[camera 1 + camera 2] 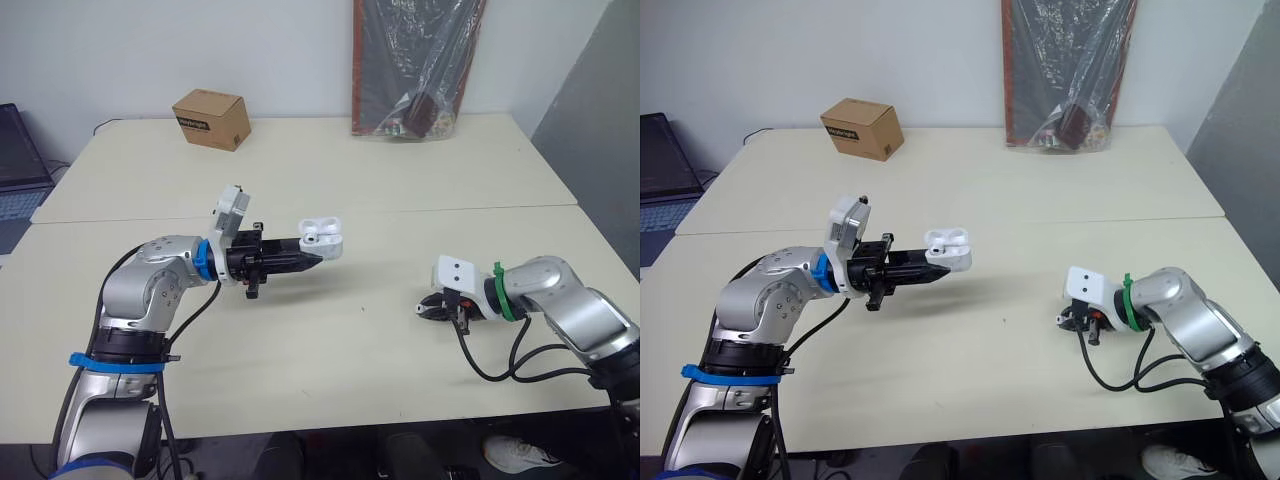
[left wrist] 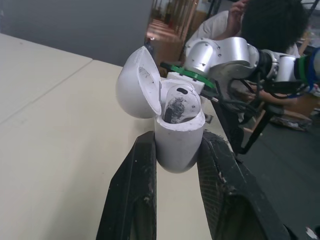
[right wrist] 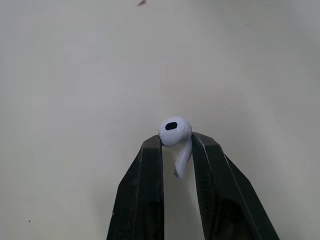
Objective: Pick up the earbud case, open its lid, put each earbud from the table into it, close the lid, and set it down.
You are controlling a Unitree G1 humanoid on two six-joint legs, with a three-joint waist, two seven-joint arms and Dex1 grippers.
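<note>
The tabletop (image 1: 330, 350) serves as the working surface under both arms. The left end effector (image 1: 312, 255) is clamped on the lower half of the earbud case (image 2: 180, 145) and holds it raised above the tabletop. This grip leaves the lid (image 2: 136, 85) tipped open and the sockets reachable. A first earbud (image 2: 179, 100) sits inside. The right end effector (image 1: 430, 308), low over the tabletop, pinches the second earbud (image 3: 175, 132) by its head, with the stem between the fingers, not yet ready for insertion.

Bright, even overhead light; soft faint shadows on table (image 1: 350, 340); glints on plastic wrap (image 1: 430, 50).
</note>
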